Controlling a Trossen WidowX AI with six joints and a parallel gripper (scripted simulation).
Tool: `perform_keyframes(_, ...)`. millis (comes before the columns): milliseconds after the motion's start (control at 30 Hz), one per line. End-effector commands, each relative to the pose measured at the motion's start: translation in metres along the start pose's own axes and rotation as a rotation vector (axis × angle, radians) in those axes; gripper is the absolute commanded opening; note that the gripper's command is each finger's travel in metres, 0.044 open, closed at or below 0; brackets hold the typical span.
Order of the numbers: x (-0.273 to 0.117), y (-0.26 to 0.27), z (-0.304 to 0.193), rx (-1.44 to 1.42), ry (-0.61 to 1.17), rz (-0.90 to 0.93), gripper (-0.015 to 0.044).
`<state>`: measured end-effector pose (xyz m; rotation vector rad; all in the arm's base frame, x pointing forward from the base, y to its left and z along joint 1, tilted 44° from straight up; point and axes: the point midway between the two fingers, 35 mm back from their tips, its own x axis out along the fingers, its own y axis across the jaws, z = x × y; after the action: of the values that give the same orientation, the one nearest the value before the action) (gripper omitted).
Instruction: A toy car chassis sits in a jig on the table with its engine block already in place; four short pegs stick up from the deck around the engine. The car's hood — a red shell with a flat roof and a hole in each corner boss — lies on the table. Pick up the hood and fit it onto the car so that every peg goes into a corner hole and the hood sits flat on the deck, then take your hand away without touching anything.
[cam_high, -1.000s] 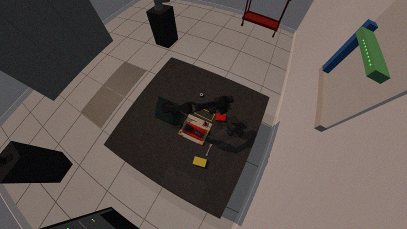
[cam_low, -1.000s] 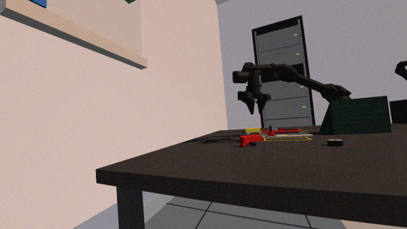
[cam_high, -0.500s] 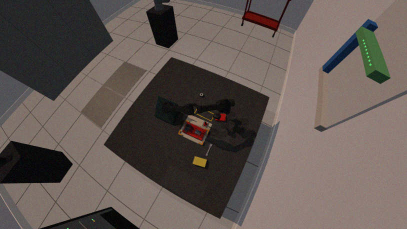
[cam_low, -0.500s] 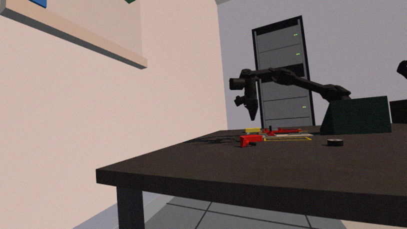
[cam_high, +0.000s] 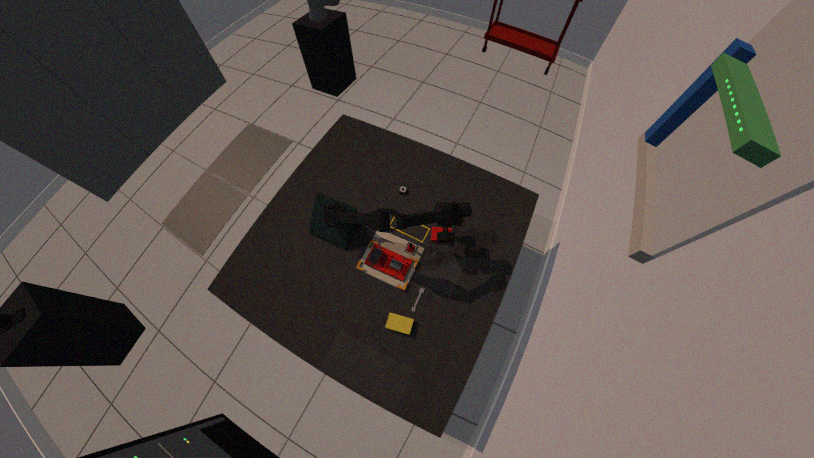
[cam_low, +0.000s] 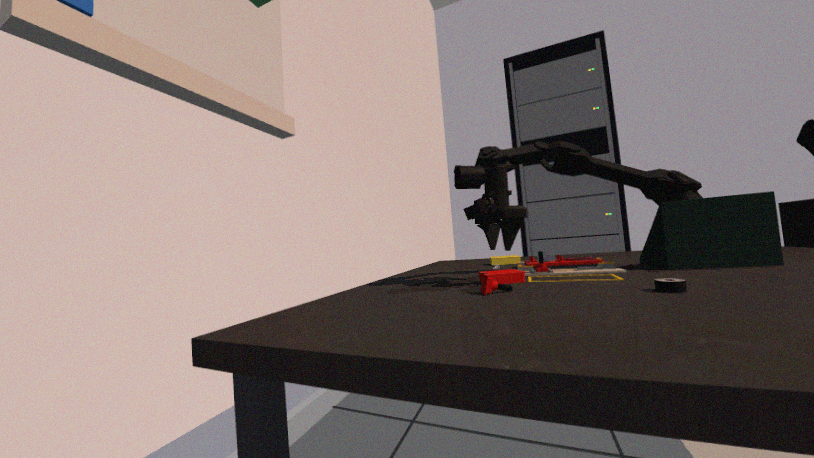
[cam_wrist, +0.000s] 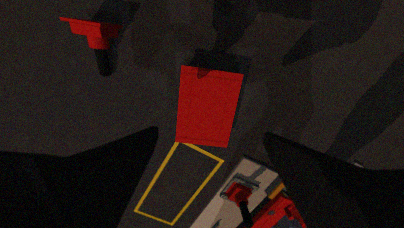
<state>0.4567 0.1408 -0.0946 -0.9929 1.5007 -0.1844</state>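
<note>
While the end effector (cam_low: 500, 246) hangs above the bench (cam_low: 512, 336), its two fingers stand wide apart and nothing is between them. In the wrist view the red hood (cam_wrist: 209, 106) lies flat on the bench between the dark fingers, touching one corner of a yellow outlined rectangle (cam_wrist: 178, 184). At the bottom right of that view, the car chassis (cam_wrist: 280, 212) sits in its jig. A small red piece (cam_wrist: 92, 31) lies well apart, at the top left.
</note>
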Motion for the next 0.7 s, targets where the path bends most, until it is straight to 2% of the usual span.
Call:
perform_keyframes(0, -0.002, 0.0, 0.003, -0.025, -0.012, -0.005, 0.044)
perform_keyframes(667, 0.014, 0.0, 0.004, 0.008, 0.001, -0.004, 0.044)
